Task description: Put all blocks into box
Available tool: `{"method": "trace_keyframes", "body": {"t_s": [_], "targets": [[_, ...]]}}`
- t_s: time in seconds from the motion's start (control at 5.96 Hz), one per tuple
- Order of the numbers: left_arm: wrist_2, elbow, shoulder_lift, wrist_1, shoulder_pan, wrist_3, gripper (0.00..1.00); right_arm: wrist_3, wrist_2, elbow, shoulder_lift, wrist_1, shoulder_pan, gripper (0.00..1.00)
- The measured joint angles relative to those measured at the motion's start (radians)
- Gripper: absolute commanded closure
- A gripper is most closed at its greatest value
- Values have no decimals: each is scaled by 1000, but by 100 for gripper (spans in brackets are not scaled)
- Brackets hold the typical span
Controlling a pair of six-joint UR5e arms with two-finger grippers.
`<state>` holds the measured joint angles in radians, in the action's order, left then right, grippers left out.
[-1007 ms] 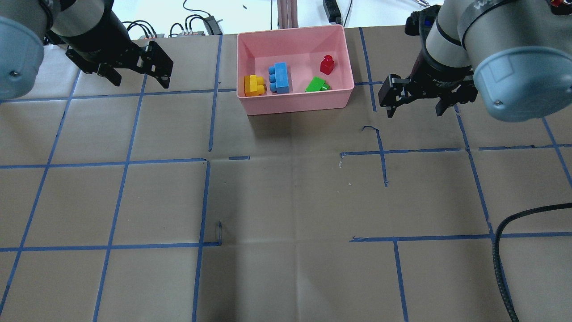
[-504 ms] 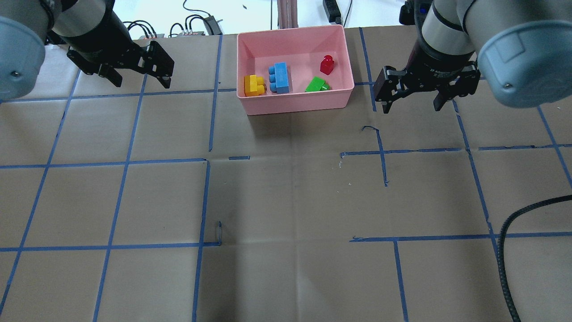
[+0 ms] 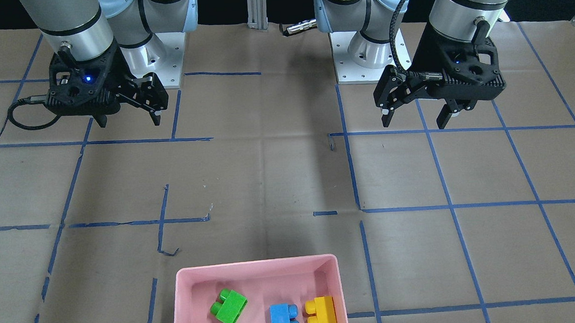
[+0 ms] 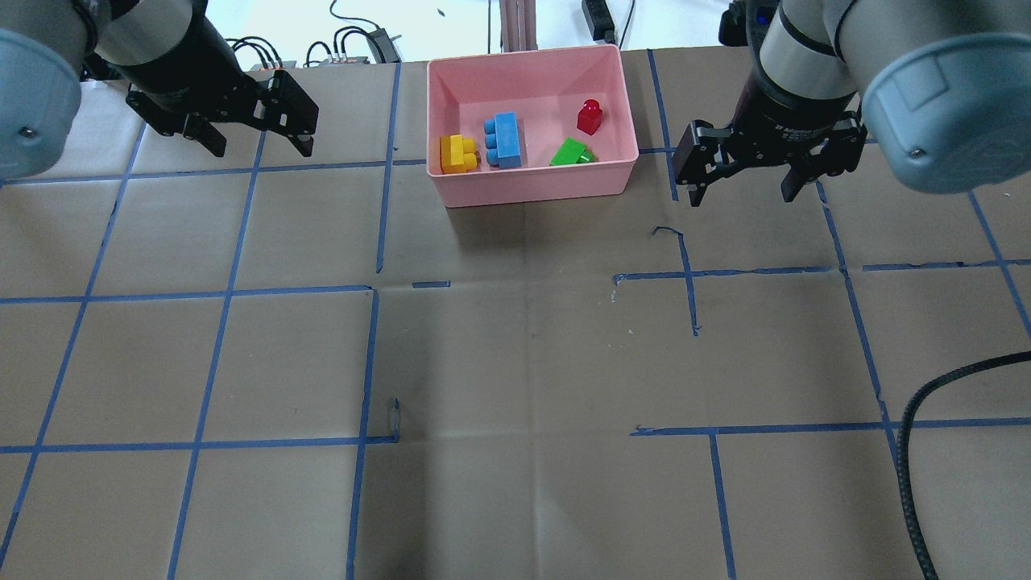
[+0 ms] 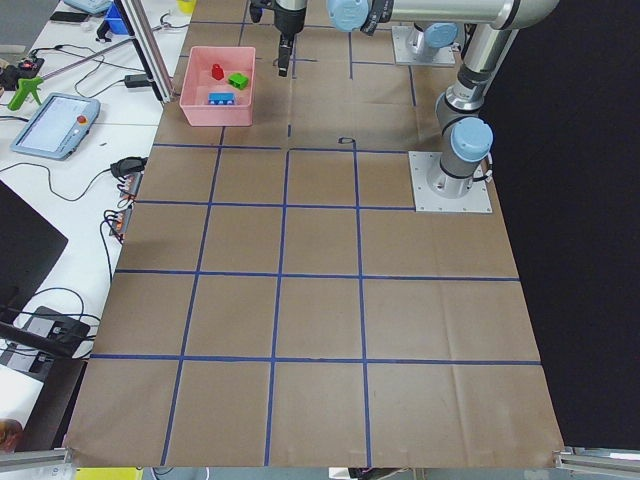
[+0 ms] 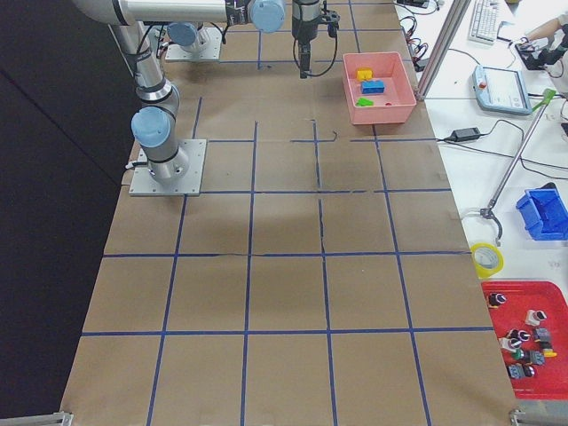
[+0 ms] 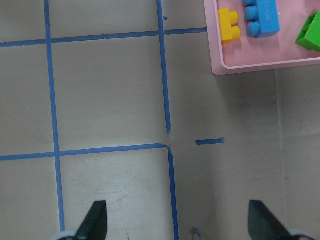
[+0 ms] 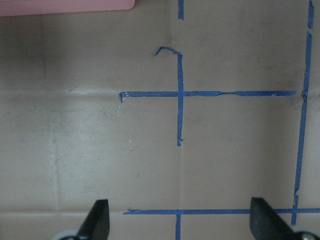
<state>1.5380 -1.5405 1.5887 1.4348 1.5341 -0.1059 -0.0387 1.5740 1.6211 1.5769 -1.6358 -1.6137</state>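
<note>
The pink box stands at the table's far middle. In it lie the yellow block, the light blue block, the green block and the red block. My left gripper hovers open and empty to the left of the box. My right gripper hovers open and empty to its right. The left wrist view shows the box corner with the yellow, blue and green blocks. In the front-facing view the box is cut off and the red block is out of frame.
Blue tape lines grid the brown paper table. A black cable loops in at the near right. Wires and a power strip lie beyond the far edge. The arm bases stand on the robot's side.
My right gripper has risen a little, staying open. My left gripper has stayed in place. The blocks and box have not moved.
</note>
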Motion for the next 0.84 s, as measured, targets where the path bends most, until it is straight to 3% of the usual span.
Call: {"method": "trace_keyframes", "body": {"t_s": [0.84], "targets": [[7, -5, -6, 1, 0, -11, 1, 0, -2, -3, 0, -3, 0, 0]]}}
